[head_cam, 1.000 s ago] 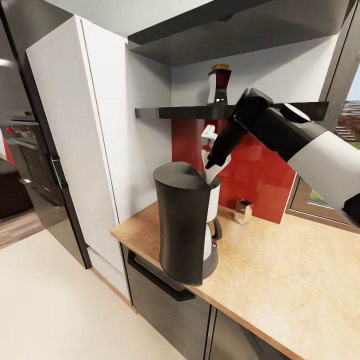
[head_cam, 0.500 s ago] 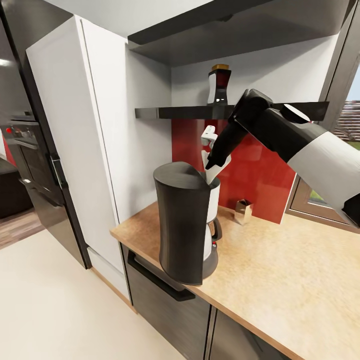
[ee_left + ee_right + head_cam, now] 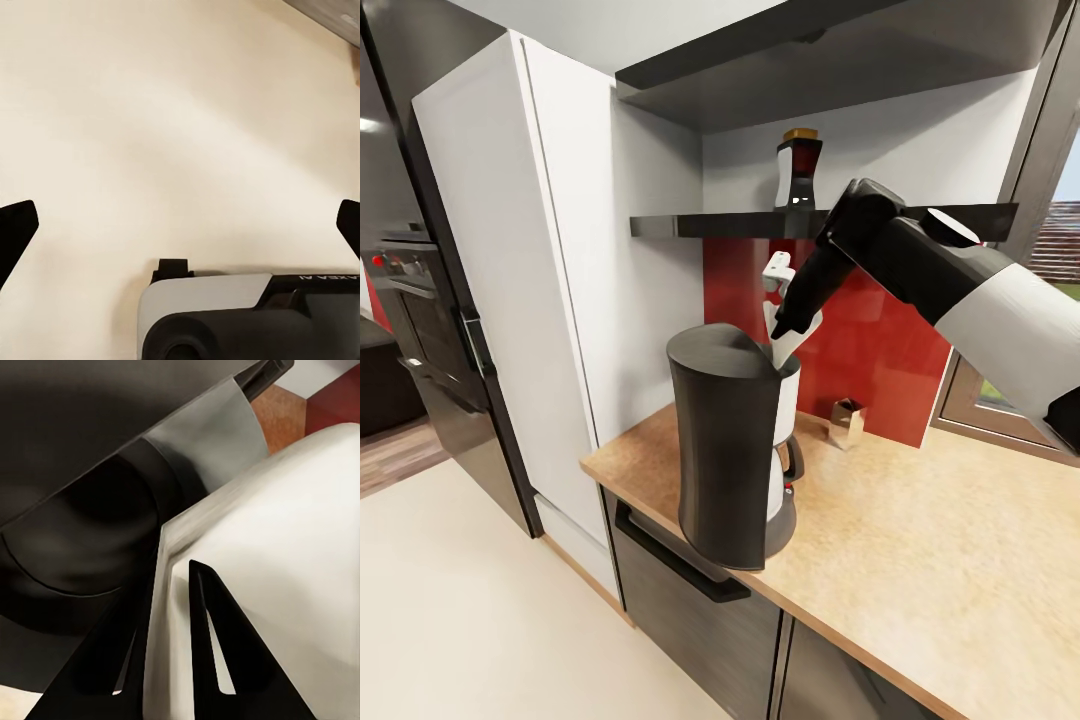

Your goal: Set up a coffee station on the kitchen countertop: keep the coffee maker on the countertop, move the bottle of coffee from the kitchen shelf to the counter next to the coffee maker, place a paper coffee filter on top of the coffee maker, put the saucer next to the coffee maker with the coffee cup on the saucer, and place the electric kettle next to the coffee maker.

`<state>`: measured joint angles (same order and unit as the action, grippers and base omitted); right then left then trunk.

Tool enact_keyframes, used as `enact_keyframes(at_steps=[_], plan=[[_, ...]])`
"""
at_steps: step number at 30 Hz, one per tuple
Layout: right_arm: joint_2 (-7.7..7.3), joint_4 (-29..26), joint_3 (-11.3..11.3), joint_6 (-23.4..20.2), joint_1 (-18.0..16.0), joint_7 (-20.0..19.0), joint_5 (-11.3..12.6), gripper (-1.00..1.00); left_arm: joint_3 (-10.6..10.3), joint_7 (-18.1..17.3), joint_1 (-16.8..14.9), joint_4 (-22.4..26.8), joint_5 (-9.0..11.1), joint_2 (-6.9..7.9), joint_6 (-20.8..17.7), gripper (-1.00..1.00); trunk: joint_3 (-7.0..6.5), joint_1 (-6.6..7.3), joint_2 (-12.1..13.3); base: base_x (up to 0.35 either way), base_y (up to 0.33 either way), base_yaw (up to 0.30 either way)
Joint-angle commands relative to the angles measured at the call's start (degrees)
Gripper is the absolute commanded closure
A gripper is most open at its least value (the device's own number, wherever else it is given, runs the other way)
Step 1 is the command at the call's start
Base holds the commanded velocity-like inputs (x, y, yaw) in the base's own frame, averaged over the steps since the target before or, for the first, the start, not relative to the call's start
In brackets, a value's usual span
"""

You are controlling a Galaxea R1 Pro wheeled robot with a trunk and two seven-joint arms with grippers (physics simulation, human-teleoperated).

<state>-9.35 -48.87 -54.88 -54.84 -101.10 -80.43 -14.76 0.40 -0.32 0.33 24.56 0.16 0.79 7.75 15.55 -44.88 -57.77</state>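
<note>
White paper: the paper coffee filter (image 3: 785, 335) is pinched in the right gripper (image 3: 782, 322), just above the coffee maker (image 3: 730, 450), not yet released.
Left gripper (image 3: 180, 225): spread wide, empty, over pale floor.
Still to move: the bottle of coffee (image 3: 798, 170) sits on the kitchen shelf (image 3: 710, 225), at 12 o'clock from the machine.
Surface: tan kitchen countertop (image 3: 920, 540); small metal cup (image 3: 847, 422) at 2 o'clock.
Room: red backsplash (image 3: 880, 350), white cabinet (image 3: 520, 250) at 9 o'clock.

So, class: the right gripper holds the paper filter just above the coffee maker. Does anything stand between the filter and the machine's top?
Nothing visible does. The paper coffee filter, pinched in the right gripper, has its lower end right at the coffee maker top opening, with no object between.
</note>
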Motion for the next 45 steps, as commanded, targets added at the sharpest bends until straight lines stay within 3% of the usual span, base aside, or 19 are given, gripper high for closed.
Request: enact_keyframes(at_steps=[1,5,6,40,45], plan=[[-0.01,-0.1,0.0,-0.8,-0.1,-0.6,-0.4,1.0,0.0,0.0,0.0,0.1,0.0,0.0,0.1,-1.0,0.07,-0.01,0.0,0.0,0.0,0.0],[-0.04,-0.1,-0.1,-0.8,-0.1,-0.6,-0.4,1.0,0.0,0.0,0.0,0.1,0.0,0.0,0.1,-1.0,0.07,-0.01,0.0,0.0,0.0,0.0],[-0.05,-0.1,-0.1,-0.8,-0.1,-0.6,-0.4,-1.0,0.0,0.0,0.0,0.1,0.0,0.0,0.1,-1.0,0.07,-0.01,0.0,0.0,0.0,0.0],[0.03,-0.1,-0.1,-0.8,-0.1,-0.5,-0.4,-1.0,0.0,0.0,0.0,0.1,0.0,0.0,0.1,-1.0,0.07,-0.01,0.0,0.0,0.0,0.0],[0.03,-0.1,-0.1,-0.8,-0.1,-0.5,-0.5,-1.0,0.0,0.0,0.0,0.1,0.0,0.0,0.1,-1.0,-0.83,1.09,2.0,0.0,0.0,0.0]])
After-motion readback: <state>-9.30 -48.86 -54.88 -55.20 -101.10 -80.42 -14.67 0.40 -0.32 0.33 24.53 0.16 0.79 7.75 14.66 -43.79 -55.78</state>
